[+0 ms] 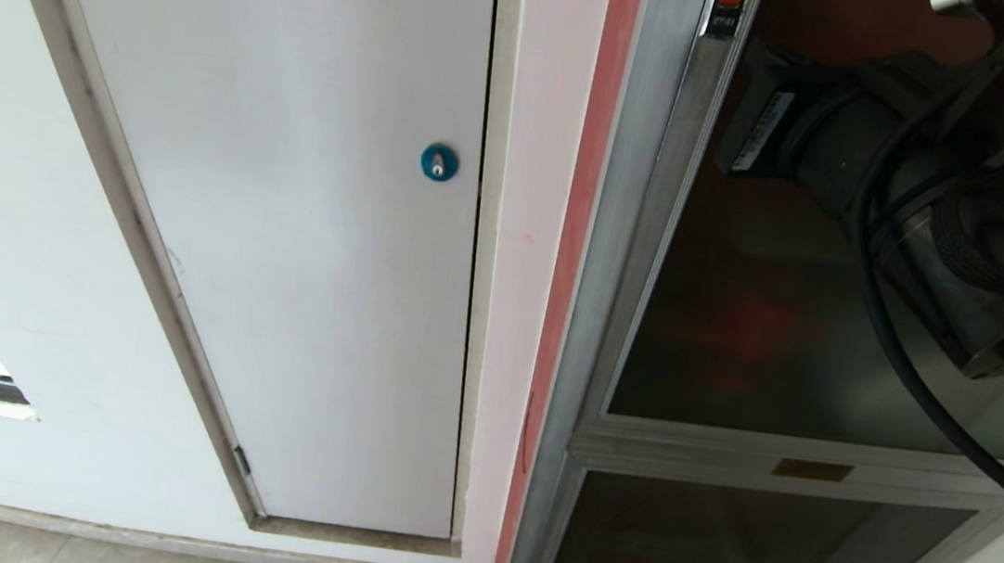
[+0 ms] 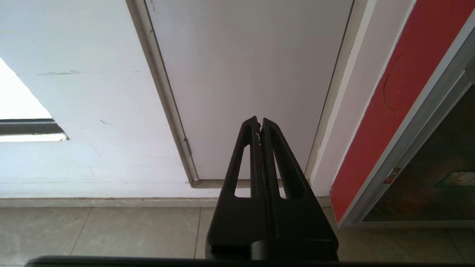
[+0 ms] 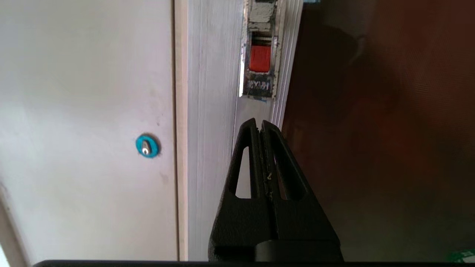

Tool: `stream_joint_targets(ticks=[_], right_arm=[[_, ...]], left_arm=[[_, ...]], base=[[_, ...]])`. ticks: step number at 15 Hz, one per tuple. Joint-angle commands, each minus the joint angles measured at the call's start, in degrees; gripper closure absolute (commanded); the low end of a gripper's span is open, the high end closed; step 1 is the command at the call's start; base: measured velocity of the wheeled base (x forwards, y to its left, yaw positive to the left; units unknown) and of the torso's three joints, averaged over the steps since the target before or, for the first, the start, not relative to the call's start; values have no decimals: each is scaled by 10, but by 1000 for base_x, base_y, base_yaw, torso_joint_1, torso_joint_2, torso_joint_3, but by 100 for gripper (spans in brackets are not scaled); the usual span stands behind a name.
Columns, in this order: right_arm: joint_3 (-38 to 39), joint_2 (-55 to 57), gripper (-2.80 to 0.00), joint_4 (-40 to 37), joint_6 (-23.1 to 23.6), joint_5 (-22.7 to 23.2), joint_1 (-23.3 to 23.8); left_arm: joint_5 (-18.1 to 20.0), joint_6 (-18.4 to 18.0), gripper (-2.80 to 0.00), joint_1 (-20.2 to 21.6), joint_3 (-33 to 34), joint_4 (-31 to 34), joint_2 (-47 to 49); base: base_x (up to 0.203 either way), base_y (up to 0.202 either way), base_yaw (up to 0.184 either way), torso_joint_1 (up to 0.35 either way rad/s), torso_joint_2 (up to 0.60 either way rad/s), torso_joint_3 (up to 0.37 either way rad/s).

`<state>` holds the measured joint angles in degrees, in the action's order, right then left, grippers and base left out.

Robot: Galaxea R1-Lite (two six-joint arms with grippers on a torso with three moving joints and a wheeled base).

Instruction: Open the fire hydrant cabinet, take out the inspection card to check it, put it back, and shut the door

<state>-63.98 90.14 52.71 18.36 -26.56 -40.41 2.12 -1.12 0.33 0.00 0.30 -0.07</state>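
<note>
Your right hand [image 3: 259, 124], fingers pressed together, points at the door [image 3: 371, 148] frame; the red latch [image 3: 259, 58] sits straight ahead, toward the frame's top centre.

This looks like a hallway in a big building, with a white wall [image 1: 25, 203], a tiled floor [image 2: 111, 233], and a fire hydrant cabinet [image 1: 618, 238].

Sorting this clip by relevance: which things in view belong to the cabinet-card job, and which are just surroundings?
Job:
fire hydrant cabinet
door, closed
red latch
right gripper, shut, just short of the latch

Surroundings:
white panel door
blue lock
lower glass panel
left gripper, shut, idle
</note>
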Motion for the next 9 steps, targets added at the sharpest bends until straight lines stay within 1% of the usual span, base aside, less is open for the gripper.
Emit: stream_joint_targets(ticks=[1,2,3,5,7,9], right_arm=[[-3,-18,0,-20,3,-1,-7],[-13,-22,0,-31,6,2,-7],[-21,-21,0,-28,25,7,-7],[-34,-15,0,-18,39,2,-8],[-39,-9,0,-1,43,-37,-12],[-30,-9,0,20,52,-57,-44]], left_arm=[[0,0,0,0,0,0,1],[0,0,0,0,0,0,1],[0,0,0,0,0,0,1],[0,0,0,0,0,0,1],[0,0,0,0,0,0,1],[0,0,0,0,0,0,1]], base=[[0,0,0,0,0,0],[0,0,0,0,0,0],[0,0,0,0,0,0],[0,0,0,0,0,0],[0,0,0,0,0,0],[0,0,0,0,0,0]])
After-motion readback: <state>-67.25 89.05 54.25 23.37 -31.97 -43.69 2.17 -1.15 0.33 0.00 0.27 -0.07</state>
